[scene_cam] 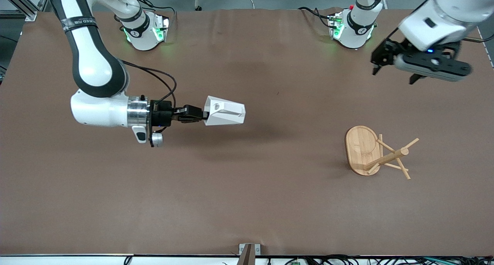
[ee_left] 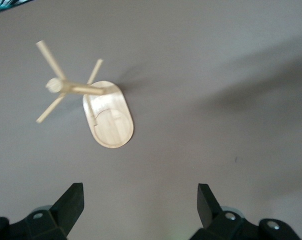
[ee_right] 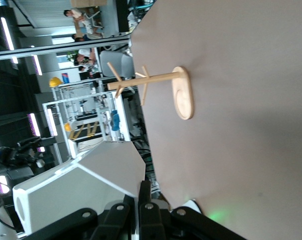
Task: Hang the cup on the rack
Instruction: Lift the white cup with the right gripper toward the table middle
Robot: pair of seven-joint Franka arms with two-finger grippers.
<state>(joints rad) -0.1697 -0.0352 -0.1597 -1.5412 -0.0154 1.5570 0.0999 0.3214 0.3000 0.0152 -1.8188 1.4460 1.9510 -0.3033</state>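
My right gripper [scene_cam: 201,115] is shut on the white faceted cup [scene_cam: 225,111] and holds it on its side above the middle of the table; the cup fills the foreground of the right wrist view [ee_right: 78,192]. The bamboo rack [scene_cam: 376,154] stands upright on its oval base toward the left arm's end of the table, with thin pegs angling off its post. It also shows in the left wrist view [ee_left: 108,117] and the right wrist view [ee_right: 182,93]. My left gripper [scene_cam: 393,74] is open and empty, high above the table beside its base, with the rack's base in view below it.
The brown table top [scene_cam: 247,188] is bare apart from the rack. The two arm bases [scene_cam: 144,29] [scene_cam: 353,26] stand along the table's edge farthest from the front camera. A small metal bracket [scene_cam: 249,251] sits at the nearest edge.
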